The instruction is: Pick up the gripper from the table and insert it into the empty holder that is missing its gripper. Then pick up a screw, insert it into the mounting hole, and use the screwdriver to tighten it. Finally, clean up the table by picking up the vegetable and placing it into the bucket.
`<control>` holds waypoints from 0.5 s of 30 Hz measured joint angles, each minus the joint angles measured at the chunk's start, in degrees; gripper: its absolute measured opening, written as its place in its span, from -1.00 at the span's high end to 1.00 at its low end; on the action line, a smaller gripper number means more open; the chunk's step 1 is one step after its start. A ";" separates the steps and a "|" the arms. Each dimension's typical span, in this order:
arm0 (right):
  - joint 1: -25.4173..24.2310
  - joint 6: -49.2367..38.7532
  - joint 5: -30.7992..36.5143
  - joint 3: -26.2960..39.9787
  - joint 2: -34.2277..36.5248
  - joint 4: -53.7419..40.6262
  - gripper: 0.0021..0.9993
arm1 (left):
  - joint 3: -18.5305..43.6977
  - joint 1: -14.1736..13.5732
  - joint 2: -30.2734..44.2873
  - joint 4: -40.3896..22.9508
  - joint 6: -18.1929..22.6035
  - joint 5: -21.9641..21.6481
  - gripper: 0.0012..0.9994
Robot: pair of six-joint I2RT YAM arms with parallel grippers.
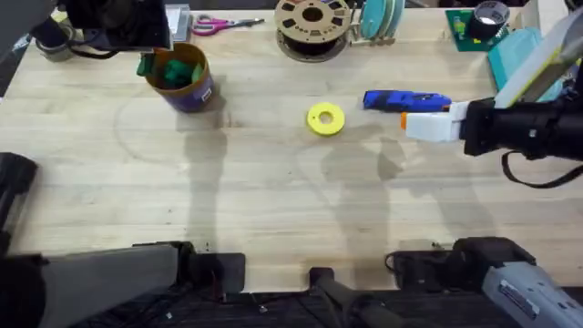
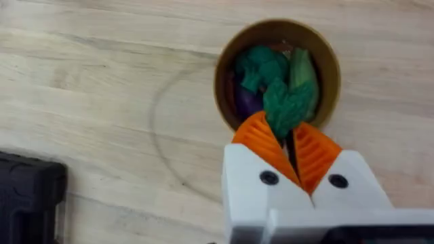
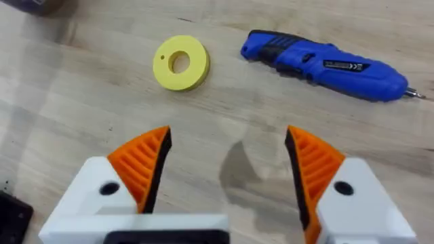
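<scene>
My left gripper (image 2: pixel 289 133) hangs over the purple-blue, tan-rimmed bucket (image 1: pixel 185 80), shut on the dark green vegetable (image 2: pixel 285 105), which dangles into the bucket's mouth (image 2: pixel 332 68). More green lumps lie inside. The blue screwdriver (image 1: pixel 405 100) lies on the table at the right, also clear in the right wrist view (image 3: pixel 325 62). My right gripper (image 3: pixel 227 144) stands open just in front of it (image 1: pixel 412 122), nothing between its orange ribbed pads. Both white holders on each arm carry an orange pad. A loose gripper piece and a screw are out of view.
A yellow disc (image 1: pixel 325 118) lies mid-table, left of the screwdriver. Along the back edge stand a brown filament spool (image 1: pixel 312 23), scissors (image 1: pixel 219 23), a tape roll (image 1: pixel 489 16) and teal boxes (image 1: pixel 524 55). A black object (image 1: pixel 14 187) sits at the left edge.
</scene>
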 joint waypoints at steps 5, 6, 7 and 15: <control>0.00 0.00 0.00 0.00 0.00 0.02 -0.99 | 0.00 0.27 3.50 5.70 -0.01 0.48 0.98; 0.00 0.00 0.00 0.00 0.00 0.02 -0.99 | 0.00 0.27 4.18 6.48 0.00 0.50 0.98; 0.00 0.00 0.00 0.00 0.02 0.02 -0.99 | 0.00 0.27 4.83 7.03 0.00 0.52 0.98; 0.00 0.00 0.00 0.00 0.00 0.02 -0.99 | 0.00 0.27 6.57 7.83 -0.20 0.69 -0.79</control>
